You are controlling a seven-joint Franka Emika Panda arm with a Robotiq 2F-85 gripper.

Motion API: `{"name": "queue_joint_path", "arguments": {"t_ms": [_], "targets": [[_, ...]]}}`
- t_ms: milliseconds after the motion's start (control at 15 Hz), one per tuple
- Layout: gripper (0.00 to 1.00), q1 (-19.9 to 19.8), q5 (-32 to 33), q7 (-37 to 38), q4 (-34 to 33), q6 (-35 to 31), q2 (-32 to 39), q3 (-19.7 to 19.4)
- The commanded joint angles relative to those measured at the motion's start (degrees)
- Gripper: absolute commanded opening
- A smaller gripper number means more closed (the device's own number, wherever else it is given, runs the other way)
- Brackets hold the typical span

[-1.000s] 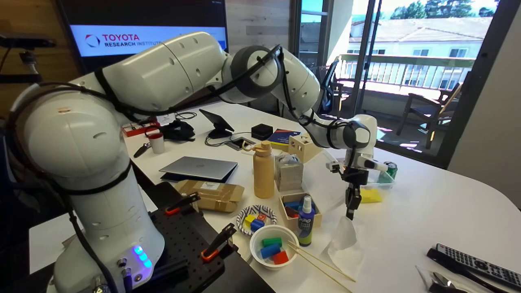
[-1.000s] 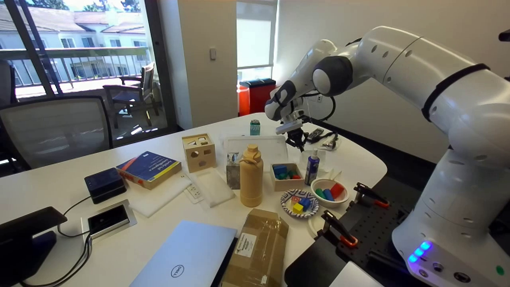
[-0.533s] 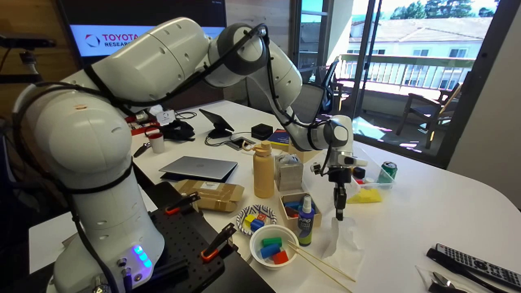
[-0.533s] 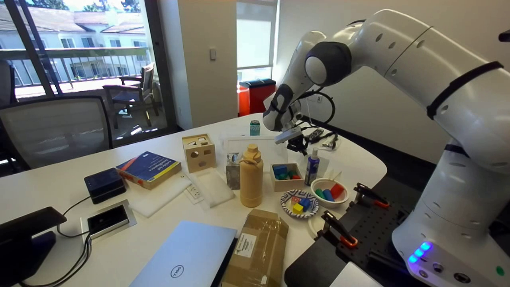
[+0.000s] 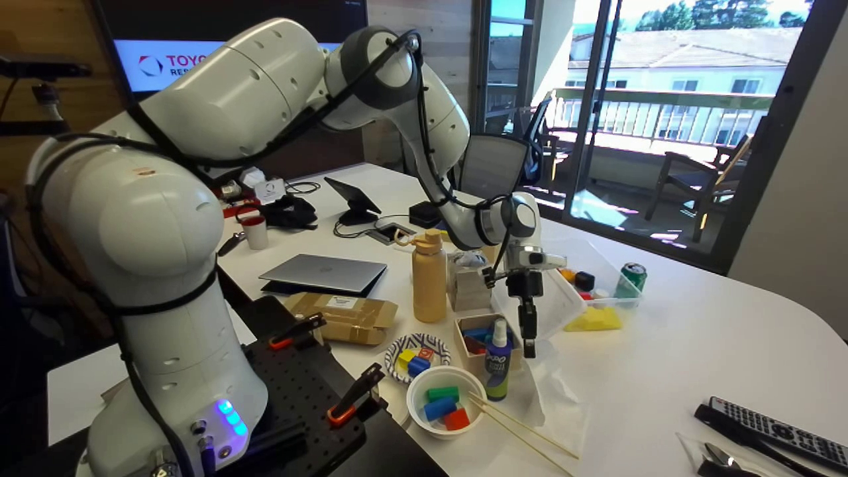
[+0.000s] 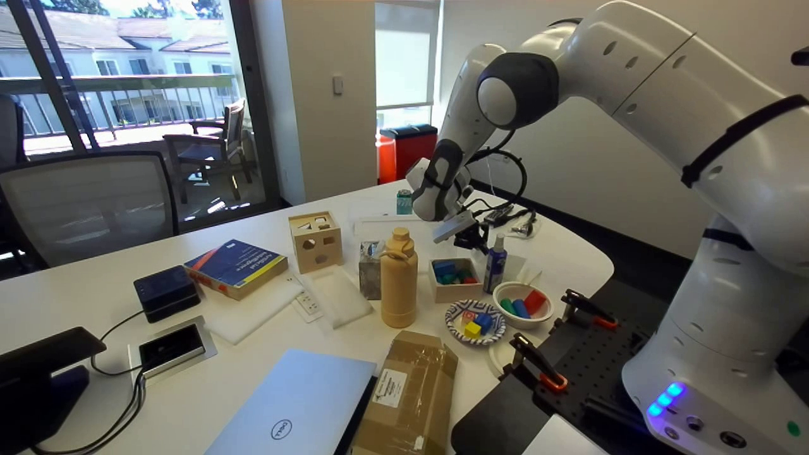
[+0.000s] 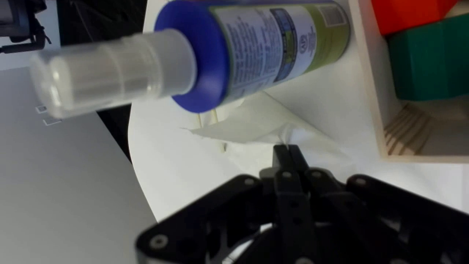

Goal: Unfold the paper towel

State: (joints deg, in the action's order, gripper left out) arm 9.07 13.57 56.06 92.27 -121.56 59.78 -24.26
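Observation:
The white paper towel (image 5: 562, 404) lies partly on the table, its near part flat and its far side lifted in a thin fold. My gripper (image 7: 287, 146) is shut on a pinched, creased edge of the paper towel (image 7: 238, 126), which fans up from the fingertips in the wrist view. In an exterior view the gripper (image 5: 529, 354) slants down toward the raised end, just beyond the spray bottle. From the opposite side only a pale piece of the paper towel (image 6: 513, 268) shows behind that bottle.
Close beside the gripper stand the blue spray bottle (image 7: 256, 47) and a wooden box (image 7: 373, 110) of blocks. Thin sticks (image 5: 523, 432) run from the white bowl (image 5: 416, 421) over the towel's near side. A yellow item (image 5: 596, 319) and a plastic bin (image 5: 626, 303) are behind.
My gripper has travelled toward the spray bottle and box, drawing the gripped towel edge along. The lifted fold has shifted the same way, and the arm has pulled back toward its base.

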Motion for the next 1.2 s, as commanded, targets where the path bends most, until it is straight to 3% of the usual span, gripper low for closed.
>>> {"name": "queue_joint_path", "arguments": {"t_ms": [0, 67, 200, 800, 1133], "targets": [[0.00, 0.1, 2.4, 2.0, 2.1, -0.6, -1.9, 1.3], [0.26, 0.0, 2.5, 1.8, 1.6, -0.2, -1.6, 1.8], [0.32, -0.2, 2.4, 1.5, 0.7, 0.0, -0.8, 2.7], [0.98, -3.4, 0.7, -2.5, 0.4, -1.2, -2.6, 5.6], [1.00, -11.0, -4.3, -13.1, 0.1, 1.5, -8.2, 7.9]]}}
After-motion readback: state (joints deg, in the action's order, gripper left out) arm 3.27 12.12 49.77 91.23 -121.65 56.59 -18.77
